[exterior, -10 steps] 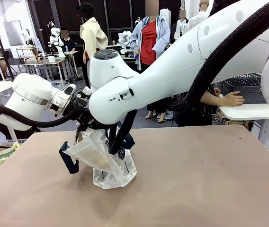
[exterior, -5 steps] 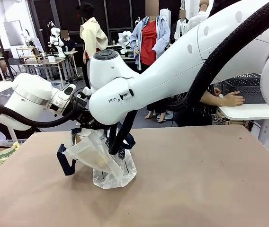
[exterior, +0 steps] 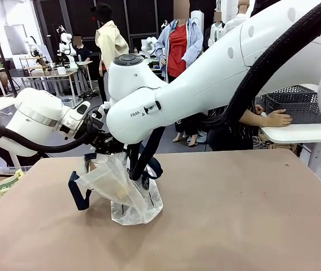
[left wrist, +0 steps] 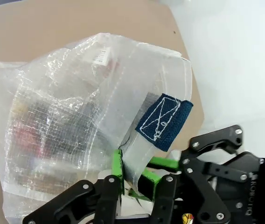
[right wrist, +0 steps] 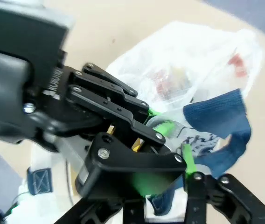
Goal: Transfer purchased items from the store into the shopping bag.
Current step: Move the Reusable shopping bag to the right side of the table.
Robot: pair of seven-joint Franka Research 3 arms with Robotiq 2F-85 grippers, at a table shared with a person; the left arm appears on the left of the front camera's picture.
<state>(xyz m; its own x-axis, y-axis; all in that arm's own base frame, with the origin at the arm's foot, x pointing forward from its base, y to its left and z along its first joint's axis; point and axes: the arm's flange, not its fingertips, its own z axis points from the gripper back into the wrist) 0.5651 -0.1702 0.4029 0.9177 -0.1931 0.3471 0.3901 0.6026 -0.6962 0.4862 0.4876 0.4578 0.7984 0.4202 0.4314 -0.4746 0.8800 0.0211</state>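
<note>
Shopping bag (exterior: 128,195) first: we see it standing on the brown table (exterior: 234,214), slightly left of the middle, its crinkly translucent body sagging toward our left side while one navy strap handle (exterior: 79,192) loops out beside it. Our left gripper (left wrist: 131,179) is fully closed, its green pads pinching the bag's top edge just below the stitched navy patch (left wrist: 164,122) where a strap is sewn on; the bag's body spreads away in front of those fingers. Through the plastic we make out red (left wrist: 27,140) and dark shapes of purchased items, too blurred to name. Our right gripper (right wrist: 181,156) sits close against the left one at the bag's mouth, a blue strap (right wrist: 221,126) lying by its pads. We cannot tell whether its jaws grip anything. Farther back at right, a person's hand (exterior: 276,118) rests against the dark grey basket (exterior: 296,104) on a white side table.
</note>
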